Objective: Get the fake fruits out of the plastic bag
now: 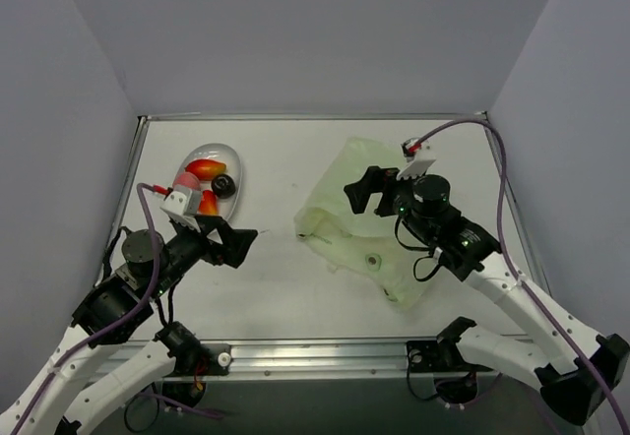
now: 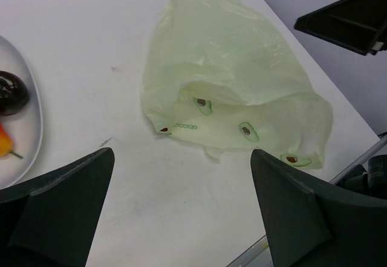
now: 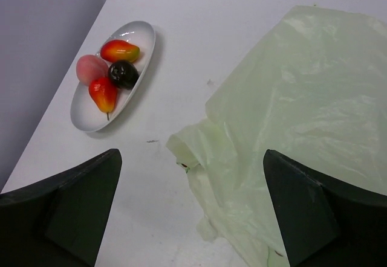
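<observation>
Several fake fruits lie in the white oval dish (image 3: pixel 147 36) at the table's far left: a red-orange one (image 3: pixel 120 51), a pink one (image 3: pixel 92 69), a dark one (image 3: pixel 123 73) and a red pear-shaped one (image 3: pixel 103 93). The pale green plastic bag (image 1: pixel 359 220) lies crumpled and flat at centre right; no fruit shape shows through it. My right gripper (image 1: pixel 366 191) hovers open above the bag's left part, holding nothing. My left gripper (image 1: pixel 239 246) is open over bare table between the dish (image 1: pixel 236 164) and the bag (image 2: pixel 230 80).
Grey walls close the table on three sides. A metal rail (image 1: pixel 325 354) runs along the near edge. The bag's lower corner (image 1: pixel 404 292) reaches close to that edge. A bare strip of table (image 1: pixel 276 189) separates dish and bag.
</observation>
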Tool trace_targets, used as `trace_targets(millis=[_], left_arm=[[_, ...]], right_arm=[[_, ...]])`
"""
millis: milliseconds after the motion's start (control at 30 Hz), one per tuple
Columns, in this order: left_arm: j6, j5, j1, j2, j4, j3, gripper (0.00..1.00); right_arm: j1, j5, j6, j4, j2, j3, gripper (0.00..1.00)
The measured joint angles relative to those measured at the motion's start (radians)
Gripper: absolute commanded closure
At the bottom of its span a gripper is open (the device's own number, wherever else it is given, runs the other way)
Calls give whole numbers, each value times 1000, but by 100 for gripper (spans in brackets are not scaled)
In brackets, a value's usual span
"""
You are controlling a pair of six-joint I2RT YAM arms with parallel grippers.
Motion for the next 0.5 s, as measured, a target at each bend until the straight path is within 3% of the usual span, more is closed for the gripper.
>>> trace_targets(millis=[367,500], left_arm=[[65,-132,0,-92,-120,63,6],[77,-163,0,-125,-127,105,6]], right_arm=[[15,220,-34,-196,-513,7,0],[15,299,-40,-216,-623,7,0]])
